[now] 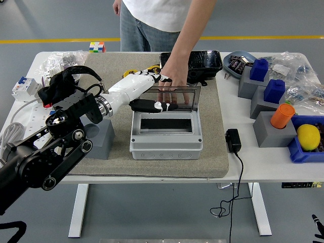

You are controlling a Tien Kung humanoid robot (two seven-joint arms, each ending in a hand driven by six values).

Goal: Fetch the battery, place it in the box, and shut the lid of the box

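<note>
The grey box (166, 143) stands on the grey mat, its clear lid (183, 97) raised at the back. Its opening (165, 123) is dark; I cannot make out a battery in it. My left hand (150, 90) is white with a black thumb and sits at the lid's left edge. Its fingers are stretched out and hold nothing, and the thumb (152, 106) lies across the lid's lower front. A person's hand (171, 77) reaches from the far side and rests on the lid's top, fingers behind the clear panel. Only a small black tip (317, 224) shows at the bottom right corner, likely my right hand.
A black tray (202, 63) and yellow tape measures (132, 76) lie behind the box. A grey block (103, 136) stands left of it, and a black adapter (233, 140) with its cord lies to the right. Grey stands with blue and orange pieces (273, 109) and a blue bin holding a lemon (308, 136) are at the right.
</note>
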